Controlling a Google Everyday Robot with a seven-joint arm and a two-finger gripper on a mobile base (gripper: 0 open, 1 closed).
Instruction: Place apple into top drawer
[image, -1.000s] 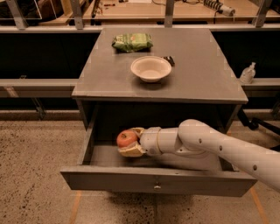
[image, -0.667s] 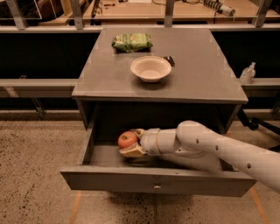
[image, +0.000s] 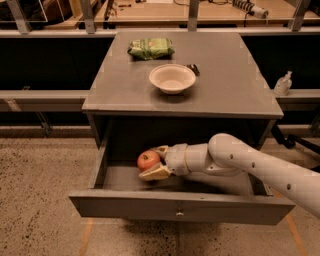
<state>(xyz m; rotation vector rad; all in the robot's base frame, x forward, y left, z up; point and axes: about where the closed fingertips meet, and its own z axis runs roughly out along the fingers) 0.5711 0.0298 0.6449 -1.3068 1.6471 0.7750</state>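
Drawer: wide shallow grey top drawer (image: 120, 202), pulled open.
Apple: small round red apple (image: 147, 160), inside the drawer, left of centre.
Gripper: cream two-finger gripper (image: 150, 163), inside the drawer, releasing the apple.

Grey cabinet (image: 225, 90) sits centre frame on the speckled floor (image: 40, 190). On its top: bowl (image: 172, 78) mid-top, green bag (image: 151, 48) behind it at the far edge, small dark item (image: 193, 69) just right of the bowl. Drawer (image: 180, 206) open below. Gripper (image: 149, 162) is inside it, left of centre, releasing the apple (image: 146, 159).
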